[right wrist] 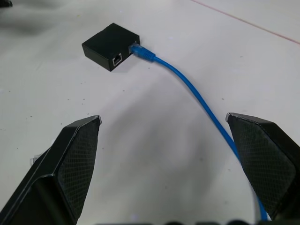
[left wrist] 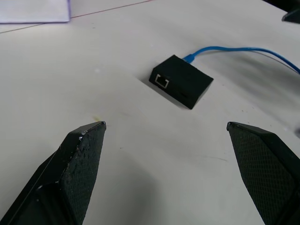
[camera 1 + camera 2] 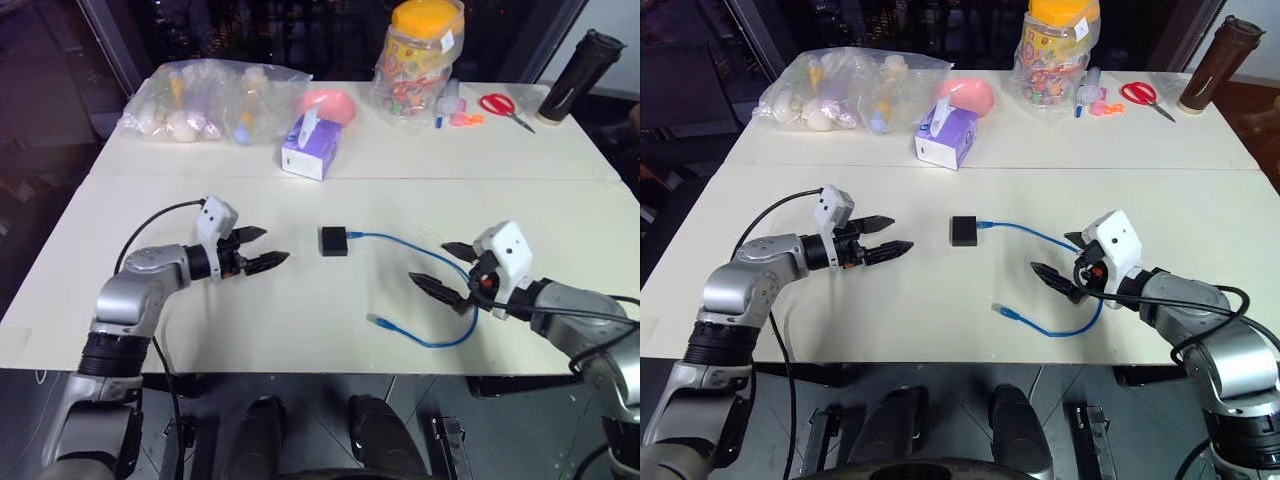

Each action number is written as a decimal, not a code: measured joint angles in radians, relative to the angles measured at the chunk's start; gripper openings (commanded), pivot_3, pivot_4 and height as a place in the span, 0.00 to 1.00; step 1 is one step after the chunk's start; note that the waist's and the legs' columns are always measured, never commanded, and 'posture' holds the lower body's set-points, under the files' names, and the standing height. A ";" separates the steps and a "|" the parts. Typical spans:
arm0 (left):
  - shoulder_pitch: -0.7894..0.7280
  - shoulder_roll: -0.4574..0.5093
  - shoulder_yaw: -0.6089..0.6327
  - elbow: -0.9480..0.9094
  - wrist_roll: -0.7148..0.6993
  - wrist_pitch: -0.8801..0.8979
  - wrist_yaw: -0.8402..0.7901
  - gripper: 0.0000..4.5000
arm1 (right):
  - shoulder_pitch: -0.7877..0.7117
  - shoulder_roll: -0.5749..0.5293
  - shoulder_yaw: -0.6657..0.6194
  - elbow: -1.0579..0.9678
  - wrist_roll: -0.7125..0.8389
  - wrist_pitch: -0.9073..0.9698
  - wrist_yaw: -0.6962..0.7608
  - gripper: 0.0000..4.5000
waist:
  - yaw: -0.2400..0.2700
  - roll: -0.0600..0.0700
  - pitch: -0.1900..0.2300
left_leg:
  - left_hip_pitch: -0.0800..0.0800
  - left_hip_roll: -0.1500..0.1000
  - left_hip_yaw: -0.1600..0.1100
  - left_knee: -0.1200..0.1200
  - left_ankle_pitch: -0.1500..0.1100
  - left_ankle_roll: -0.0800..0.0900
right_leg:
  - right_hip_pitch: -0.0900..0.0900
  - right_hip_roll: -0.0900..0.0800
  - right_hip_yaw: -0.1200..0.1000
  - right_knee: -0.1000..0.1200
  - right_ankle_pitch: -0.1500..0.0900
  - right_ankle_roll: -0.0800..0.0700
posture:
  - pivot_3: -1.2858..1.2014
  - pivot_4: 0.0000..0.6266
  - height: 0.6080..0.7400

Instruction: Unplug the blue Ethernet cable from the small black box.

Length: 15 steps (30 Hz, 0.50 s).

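The cable point(image 3: 420, 255) sits mid-table, plugged into the right side of the box point(image 3: 334, 241) and curling right then back near to a loose plug, with the left gripper point(image 3: 262, 247) gaping empty left of the box and the right gripper point(image 3: 447, 270) wide beside the loop.

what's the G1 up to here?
It's set up to unplug the blue Ethernet cable from the small black box. The cable is plugged in, its free end loose on the table. The left claw and right claw flank the box, both open, holding nothing.
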 measured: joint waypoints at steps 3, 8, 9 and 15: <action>0.007 0.006 0.004 -0.021 -0.013 0.013 -0.003 0.96 | -0.013 0.000 0.009 0.007 -0.006 -0.013 0.014 1.00 | 0.000 0.000 0.000 | 0.000 0.000 0.000 0.000 0.000 0.000 | 0.000 0.000 0.000 0.000 0.000 0.000 | 0.52 0.24 0.99; 0.007 0.007 0.005 -0.022 -0.016 0.016 0.011 0.96 | -0.016 0.000 0.012 0.025 -0.012 -0.021 0.023 1.00 | 0.000 0.000 0.000 | 0.000 0.000 0.000 0.000 0.000 0.000 | 0.000 0.000 0.000 0.000 0.000 0.000 | 0.52 0.24 0.99; 0.006 0.007 0.005 -0.020 -0.015 0.013 0.015 0.96 | -0.016 0.000 0.013 0.025 -0.013 -0.022 0.024 1.00 | 0.000 0.000 0.000 | 0.000 0.000 0.000 0.000 0.000 0.000 | 0.000 0.000 0.000 0.000 0.000 0.000 | 0.52 0.24 0.99; 0.001 0.007 0.004 -0.009 -0.010 -0.003 0.018 0.96 | -0.015 0.004 0.025 0.025 -0.026 -0.030 0.028 1.00 | 0.000 0.000 0.000 | 0.000 0.000 0.000 0.000 0.000 0.000 | 0.000 0.000 0.000 0.000 0.000 0.000 | 0.52 0.24 0.99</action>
